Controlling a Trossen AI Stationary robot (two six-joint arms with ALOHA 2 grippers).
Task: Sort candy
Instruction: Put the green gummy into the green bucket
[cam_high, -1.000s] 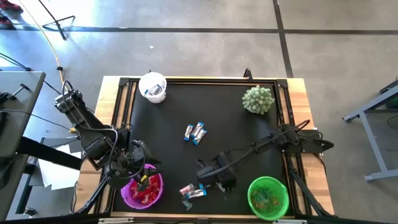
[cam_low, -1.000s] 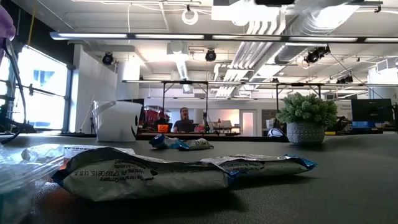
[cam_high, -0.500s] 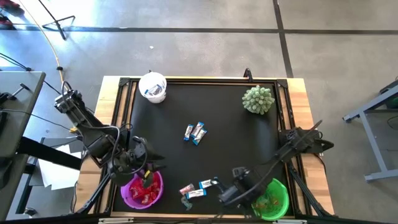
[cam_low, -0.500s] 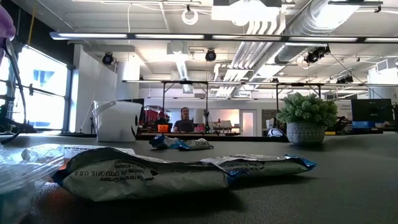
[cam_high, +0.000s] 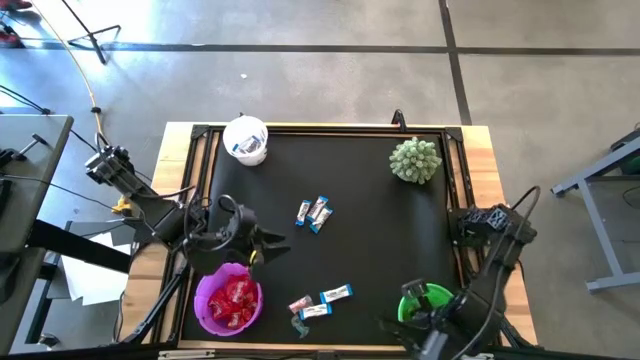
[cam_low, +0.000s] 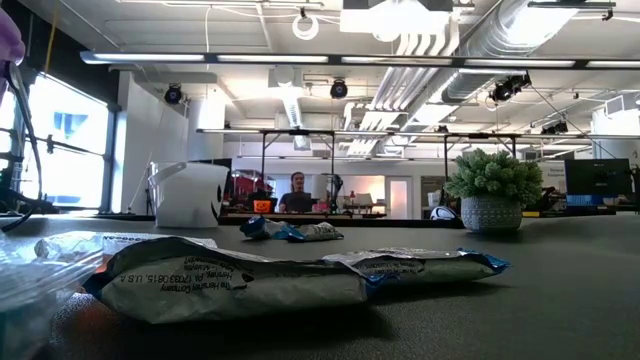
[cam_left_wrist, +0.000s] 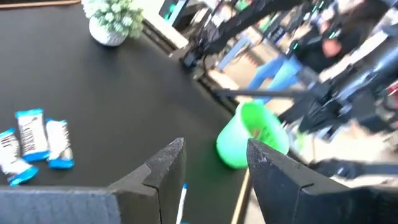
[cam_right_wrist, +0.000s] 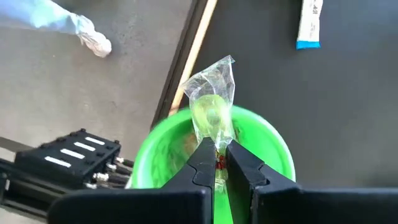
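The right pincer (cam_right_wrist: 216, 163) hangs right over the green bowl (cam_right_wrist: 155, 162) at the near right corner of the tabletop (cam_high: 380, 230), its fingers pinching a clear-wrapped greenish sweet (cam_right_wrist: 213, 115) whose twisted wrapper sticks up past the fingertips. The left pincer (cam_high: 268, 244) sits over the tabletop just beyond the pink bowl (cam_high: 203, 305), fingers spread and holding nothing. That pink bowl is full of red candy (cam_high: 232, 302). Three blue-and-white bars (cam_high: 314, 212) lie bunched together near the middle of the tabletop. A few more sweets (cam_high: 320, 302) lie between the two bowls along the near edge. At the far left corner stands a white cup (cam_high: 246, 139) with something blue and white inside. The spiky green plant (cam_high: 415, 159) stands at the far right corner.
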